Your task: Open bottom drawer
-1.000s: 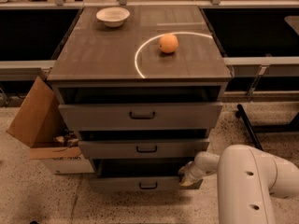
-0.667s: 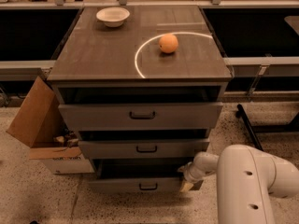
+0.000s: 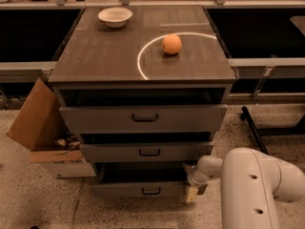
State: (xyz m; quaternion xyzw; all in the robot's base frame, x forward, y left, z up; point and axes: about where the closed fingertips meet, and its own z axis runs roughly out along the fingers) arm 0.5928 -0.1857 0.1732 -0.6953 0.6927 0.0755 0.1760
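The bottom drawer [image 3: 138,189] is the lowest of three grey drawers in the cabinet, with a small dark loop handle [image 3: 151,191] on its narrow front. It stands pulled out a little, with a dark gap above its front. My gripper [image 3: 193,189] is at the drawer front's right end, low near the floor, on the end of my white arm [image 3: 252,185]. The middle drawer [image 3: 147,151] and the top drawer [image 3: 143,118] above it are also pulled out somewhat.
An orange [image 3: 171,44] and a white bowl [image 3: 115,16] sit on the cabinet top [image 3: 95,56]. An open cardboard box [image 3: 40,128] stands at the cabinet's left. A dark bar [image 3: 252,128] lies on the floor at right.
My arm and gripper have shifted slightly at the drawer's right end; the bottom drawer front seems to have come out a little.
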